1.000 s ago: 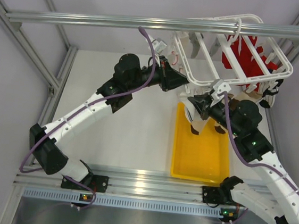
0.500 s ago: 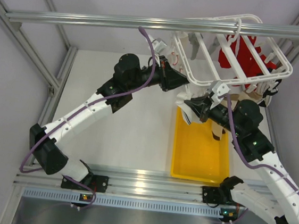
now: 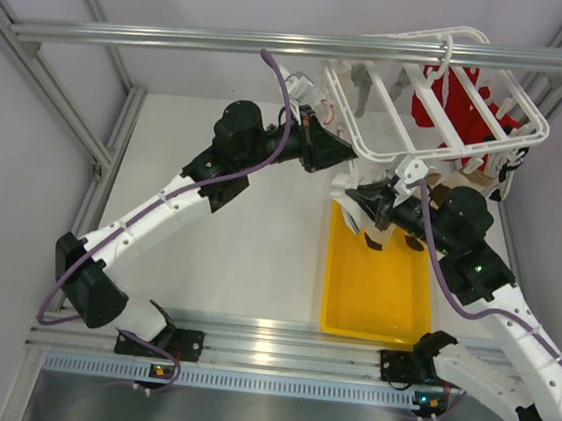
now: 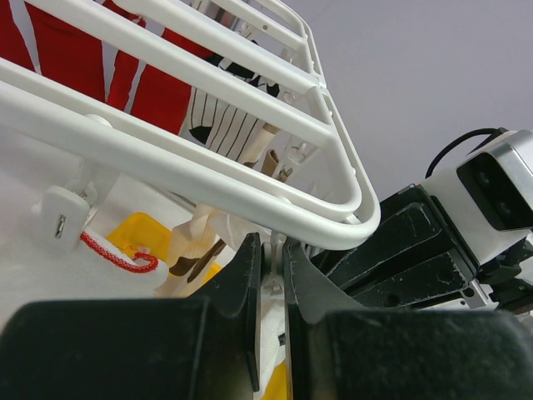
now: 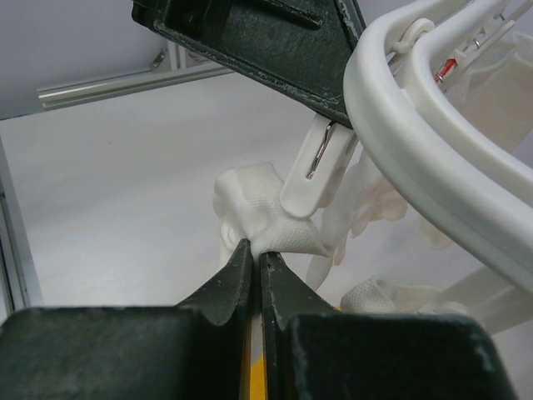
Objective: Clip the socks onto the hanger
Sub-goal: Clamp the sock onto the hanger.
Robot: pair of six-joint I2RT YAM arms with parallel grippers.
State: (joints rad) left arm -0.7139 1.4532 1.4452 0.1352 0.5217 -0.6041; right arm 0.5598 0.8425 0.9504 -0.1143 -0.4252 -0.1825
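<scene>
- Nearest: tray [image 3: 372,306] on the desk [image 3: 246,257], right of centre. No loose sock made out in its bare near part, so probably little left to fetch; far end hidden under the arm.
- Over the tray's far end: right end effector [image 5: 254,250], pressed together on the edge of a cream sock [image 5: 250,193] and holding it up against a clip [image 5: 306,179]. Brown toe dangling above the tray in the top view.
- Just beyond: left end effector [image 4: 271,250], pinching the upper part of that clip under the near-left corner of the hanger [image 4: 208,179].
- Clip's lower end touching the fabric; cannot tell whether biting it yet. Judged as mid-clipping, with this sock not secure until the clip shuts on it.
- Farther right under the hanger: striped sock [image 4: 218,117] already hung, with more beige cloth beside it; red garment [image 3: 461,97] at the far right.
- Little room at the work point: both end effectors almost touching, hanger rim just above the right fingers, other clips dangling close by.
- Open desk to the left and near side, so backing out low and toward the near edge looks safest.
- Farthest: rail [image 3: 278,44] crossing above the hanger's hook, limiting any upward move.
</scene>
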